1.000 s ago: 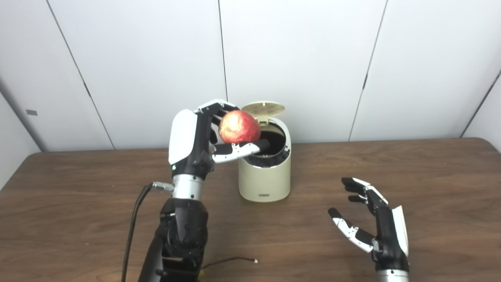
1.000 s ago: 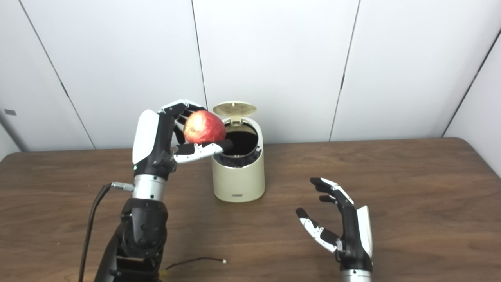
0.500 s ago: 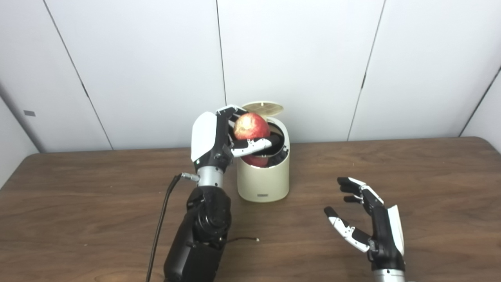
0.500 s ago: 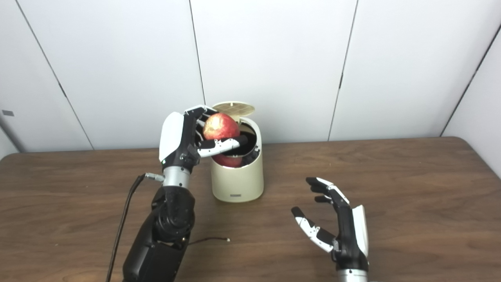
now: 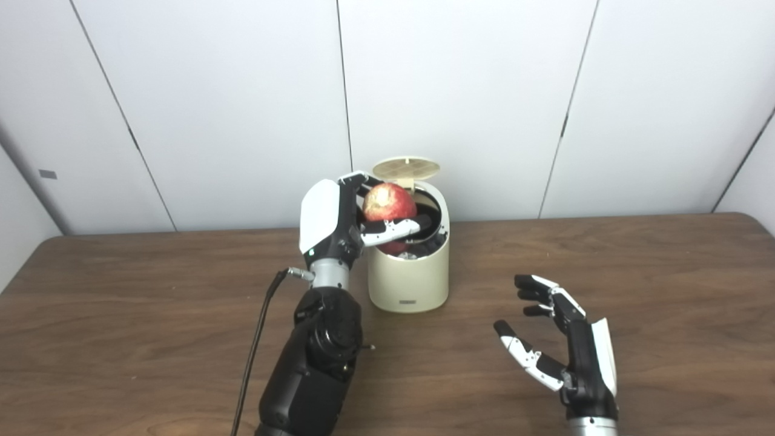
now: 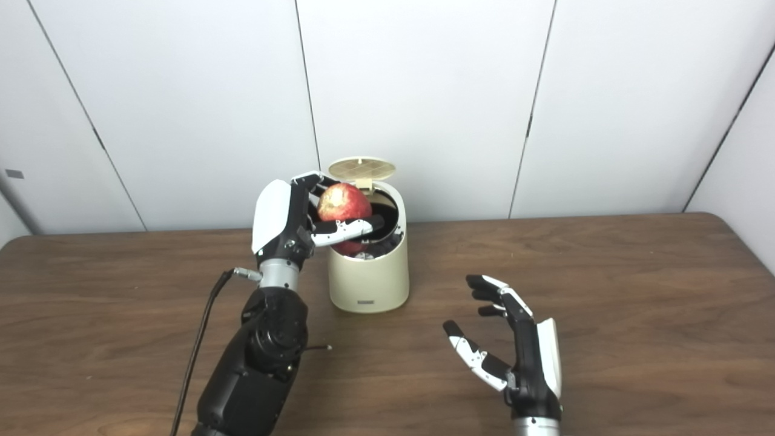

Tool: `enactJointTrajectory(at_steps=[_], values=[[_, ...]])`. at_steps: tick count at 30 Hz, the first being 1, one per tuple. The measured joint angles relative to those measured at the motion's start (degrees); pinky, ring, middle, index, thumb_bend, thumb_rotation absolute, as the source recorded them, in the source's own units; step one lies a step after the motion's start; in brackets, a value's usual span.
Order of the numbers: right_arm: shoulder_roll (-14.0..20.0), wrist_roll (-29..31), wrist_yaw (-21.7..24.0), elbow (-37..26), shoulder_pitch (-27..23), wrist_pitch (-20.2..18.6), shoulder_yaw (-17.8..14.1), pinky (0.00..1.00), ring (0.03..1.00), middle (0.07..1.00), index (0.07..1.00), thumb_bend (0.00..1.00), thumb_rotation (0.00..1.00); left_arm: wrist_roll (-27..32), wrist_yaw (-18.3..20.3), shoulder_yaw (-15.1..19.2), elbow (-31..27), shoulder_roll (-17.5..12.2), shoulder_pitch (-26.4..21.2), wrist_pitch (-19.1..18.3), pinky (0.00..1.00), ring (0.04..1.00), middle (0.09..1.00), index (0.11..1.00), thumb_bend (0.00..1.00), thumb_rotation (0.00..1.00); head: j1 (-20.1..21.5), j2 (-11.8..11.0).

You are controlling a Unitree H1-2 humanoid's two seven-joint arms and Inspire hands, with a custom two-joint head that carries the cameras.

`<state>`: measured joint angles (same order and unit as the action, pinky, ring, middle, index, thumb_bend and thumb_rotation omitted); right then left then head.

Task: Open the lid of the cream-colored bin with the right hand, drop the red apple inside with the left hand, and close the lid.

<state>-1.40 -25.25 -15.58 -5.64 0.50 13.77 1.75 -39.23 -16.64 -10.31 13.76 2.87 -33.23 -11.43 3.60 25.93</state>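
The robot's left hand (image 5: pixel 339 221), white-backed with black fingers, gripped a round red apple (image 5: pixel 389 204) directly over the open mouth of a small cream-colored cylindrical bin (image 5: pixel 410 266) standing on a dark wooden table (image 5: pixel 605 254). A second before, the apple was held out to the left of the rim; it had since been carried across and lowered, its underside dipping into the dark opening while the thumb lay under it. The bin's round hinged lid (image 5: pixel 405 169) stood upright at the back. The right hand (image 6: pixel 517 348) waited empty near the table's front edge, fingers spread, well apart from the bin. Judging by the position, the drop was imminent: only letting go of the fruit and shutting the lid remained.
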Motion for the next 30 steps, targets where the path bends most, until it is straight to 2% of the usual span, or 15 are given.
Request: enactJointTrajectory(at_steps=[4,6,7,8,9,10,15,23,27,30], values=[[0.0,-0.02,-0.08,0.01,0.0,0.0,0.0,0.59,0.695,0.724,0.701,0.26,0.16,0.72,0.24,-0.48,0.05,-0.59,0.0,0.33,0.13,0.211,0.458,0.531,0.52,0.0,0.0,0.0],[0.0,-0.07,-0.15,0.01,0.0,0.01,0.02,0.59,0.694,0.723,0.699,0.26,0.16,0.85,1.02,-0.88,0.03,-1.04,-0.06,0.3,0.13,0.204,0.471,0.597,0.55,0.0,0.09,0.0],[0.01,-0.09,-0.16,0.01,-0.01,0.01,0.04,0.59,0.694,0.722,0.7,0.26,0.16,0.87,1.5,-1.13,-0.01,-1.27,-0.12,0.27,0.13,0.207,0.433,0.611,0.77,0.1,0.09,0.0],[0.01,-0.11,-0.17,0.0,0.0,0.01,0.05,0.59,0.694,0.722,0.7,0.26,0.16,0.89,1.81,-1.37,-0.06,-1.51,-0.21,0.22,0.13,0.203,0.386,0.623,0.88,0.16,0.09,0.0],[0.01,-0.13,-0.17,0.0,0.0,0.01,0.06,0.59,0.694,0.722,0.7,0.26,0.16,0.96,2.33,-1.57,-0.11,-1.71,-0.34,0.11,0.12,0.19,0.339,0.642,0.95,0.21,0.09,0.0],[0.01,-0.13,-0.17,0.0,0.0,0.01,0.07,0.59,0.694,0.722,0.699,0.26,0.16,1.17,3.14,-1.7,-0.28,-1.92,-0.51,-0.13,0.11,0.174,0.304,0.653,0.98,0.24,0.09,0.0],[-0.01,-0.12,-0.17,0.0,0.0,0.01,0.16,0.59,0.696,0.722,0.697,0.26,0.16,1.72,6.0,-2.07,-0.83,-2.36,-1.18,-2.0,0.08,0.123,0.181,0.695,1.0,0.32,0.09,0.0],[0.0,-0.17,-0.17,0.0,0.02,0.01,0.23,0.59,0.696,0.723,0.697,0.26,0.16,2.95,8.4,-2.47,-2.03,-2.71,-1.14,-3.66,0.07,0.11,0.166,0.754,1.0,0.34,0.09,-0.09],[0.0,-0.16,-0.16,-0.01,0.02,0.0,0.27,0.58,0.691,0.723,0.699,0.26,0.18,3.19,9.31,-2.62,-2.36,-2.92,-1.14,-4.03,0.08,0.131,0.271,0.767,1.0,0.35,0.17,-0.09],[0.0,-0.16,-0.15,0.0,0.02,0.01,0.28,0.58,0.692,0.723,0.698,0.26,0.19,3.23,9.82,-2.8,-2.57,-3.05,-1.14,-4.43,0.06,0.101,0.195,0.772,1.0,0.36,0.17,-0.09]])
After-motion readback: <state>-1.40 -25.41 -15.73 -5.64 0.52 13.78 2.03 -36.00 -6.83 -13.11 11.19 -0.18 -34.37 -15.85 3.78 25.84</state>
